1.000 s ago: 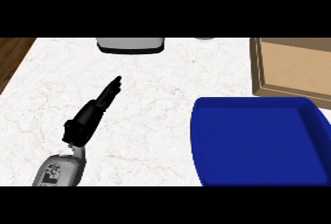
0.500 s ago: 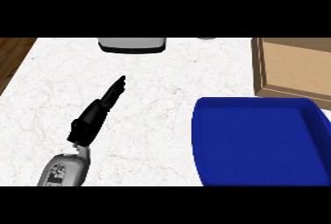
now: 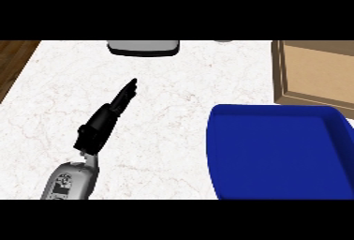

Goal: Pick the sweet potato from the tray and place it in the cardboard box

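My left hand (image 3: 104,123) is held edge-on and empty, fingers straight, above the table (image 3: 180,84) left of the blue tray (image 3: 276,154); the cardboard box (image 3: 318,70) sits beyond the tray.

Left hand (image 3: 104,123) only one in view; right hand and right arm not seen. Grey left forearm (image 3: 69,180) enters from lower edge, left of blue tray (image 3: 276,159), angled up and to right. Black hand extends from wrist along same slant, fingers (image 3: 128,91) straight and held together, tips pointing toward far side of counter (image 3: 180,75). Hand seen edge-on, narrow profile, holding nothing. Hand well apart from tray, on its left.
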